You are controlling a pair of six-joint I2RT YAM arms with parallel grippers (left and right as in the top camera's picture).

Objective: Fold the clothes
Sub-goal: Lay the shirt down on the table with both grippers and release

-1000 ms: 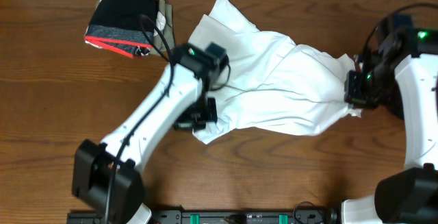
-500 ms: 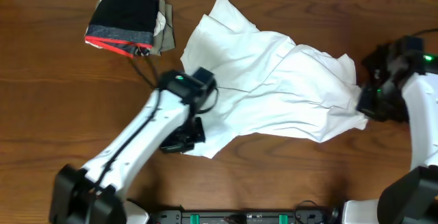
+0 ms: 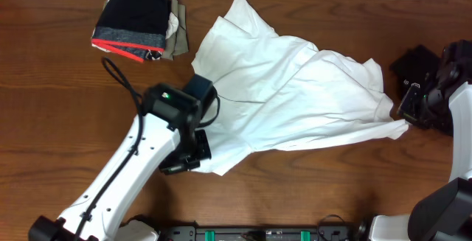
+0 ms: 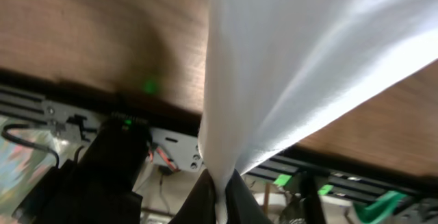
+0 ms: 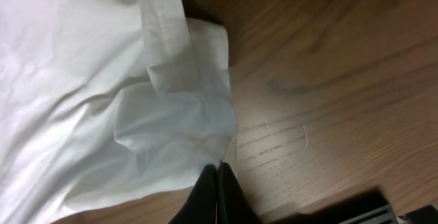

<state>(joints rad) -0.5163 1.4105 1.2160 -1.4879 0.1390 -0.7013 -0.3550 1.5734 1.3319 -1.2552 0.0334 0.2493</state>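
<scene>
Pulling wider apart than a second ago, left hand and right hand, each pinched tight on the white shirt, are spreading it flatter for folding.

Shirt lies across the middle of the table, running from far centre to the right side. Left gripper sits at its near-left corner, right gripper at its right end. Stack of folded garments lies far left, near the shirt but apart from it.
</scene>
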